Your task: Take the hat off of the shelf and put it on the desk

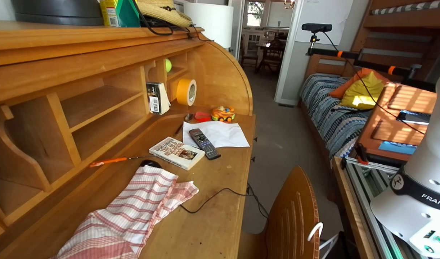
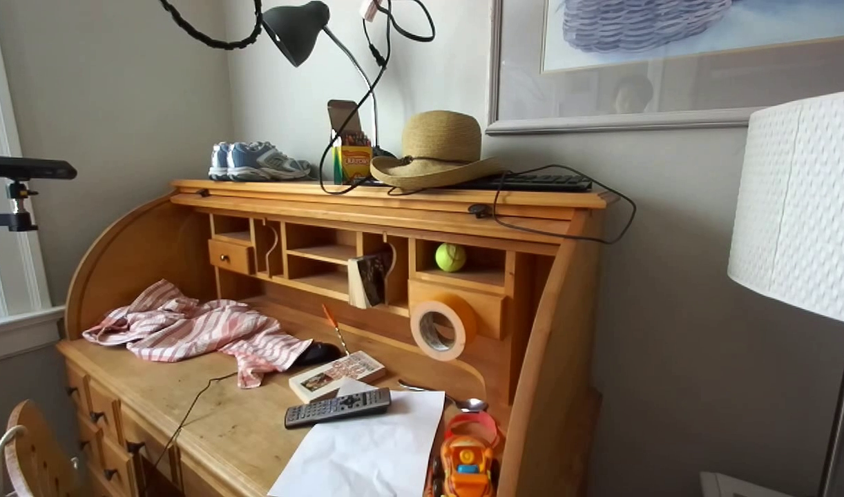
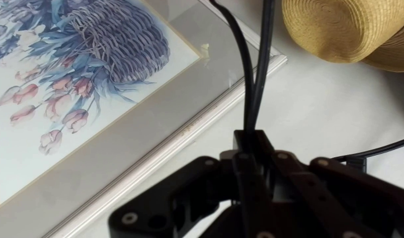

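One tan straw sun hat [image 2: 441, 141] sits crown up on the shelf [image 2: 270, 188], just beside an upright crayon box [image 2: 355, 163], its brim hiding part of a black keyboard [image 2: 553, 182]. In the wrist view the gripper [image 3: 253, 140] has its fingers drawn together on a doubled black cable [image 3: 264, 49], apart from the hat. Below, on the desk [image 2: 253, 407], a remote control [image 2: 338, 408] lies partly on white paper [image 2: 380, 445], near a paperback [image 2: 336, 377] and a striped cloth [image 2: 201, 328].

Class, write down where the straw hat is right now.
The straw hat is on the top shelf of the roll-top desk; in an exterior view it sits right of the crayon box, and a black keyboard juts past its right side.
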### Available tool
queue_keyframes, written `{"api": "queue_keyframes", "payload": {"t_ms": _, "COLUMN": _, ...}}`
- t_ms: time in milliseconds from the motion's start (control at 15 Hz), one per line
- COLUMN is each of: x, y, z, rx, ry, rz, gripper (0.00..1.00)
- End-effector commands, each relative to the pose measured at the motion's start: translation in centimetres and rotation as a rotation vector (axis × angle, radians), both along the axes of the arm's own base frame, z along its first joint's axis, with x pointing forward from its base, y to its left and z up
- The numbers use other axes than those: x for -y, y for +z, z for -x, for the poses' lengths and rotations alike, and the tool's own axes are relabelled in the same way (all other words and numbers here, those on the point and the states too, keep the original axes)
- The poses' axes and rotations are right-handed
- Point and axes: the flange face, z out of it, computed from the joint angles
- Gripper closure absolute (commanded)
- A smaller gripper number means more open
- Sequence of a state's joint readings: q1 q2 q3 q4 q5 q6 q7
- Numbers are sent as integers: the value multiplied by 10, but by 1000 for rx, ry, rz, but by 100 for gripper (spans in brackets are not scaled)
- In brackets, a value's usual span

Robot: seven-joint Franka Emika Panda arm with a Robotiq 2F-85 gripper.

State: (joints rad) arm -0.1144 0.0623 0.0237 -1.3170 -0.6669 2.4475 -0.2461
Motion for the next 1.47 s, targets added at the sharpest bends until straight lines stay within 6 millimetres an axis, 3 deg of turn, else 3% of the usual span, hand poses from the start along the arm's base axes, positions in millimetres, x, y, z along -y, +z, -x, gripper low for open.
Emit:
{"api": "queue_keyframes", "payload": {"t_ms": 0, "x": 1, "y": 1, "z": -3, "rx": 9, "ry": 37, "rz": -21, "gripper": 98}}
{"api": "queue_keyframes", "payload": {"t_ms": 400, "x": 14, "y": 16, "z": -22, "rx": 145, "ry": 190, "rz": -315, "gripper": 98}}
{"api": "queue_keyframes", "payload": {"t_ms": 733, "x": 36, "y": 13, "z": -43, "rx": 231, "ry": 347, "rz": -460, "gripper": 98}}
{"api": "queue_keyframes", "payload": {"t_ms": 933, "x": 43, "y": 0, "z": -59, "rx": 163, "ry": 476, "rz": -397, "gripper": 98}}
{"api": "queue_keyframes", "payload": {"t_ms": 1400, "x": 101, "y": -35, "z": -69, "rx": -87, "ry": 535, "rz": -89, "gripper": 98}}
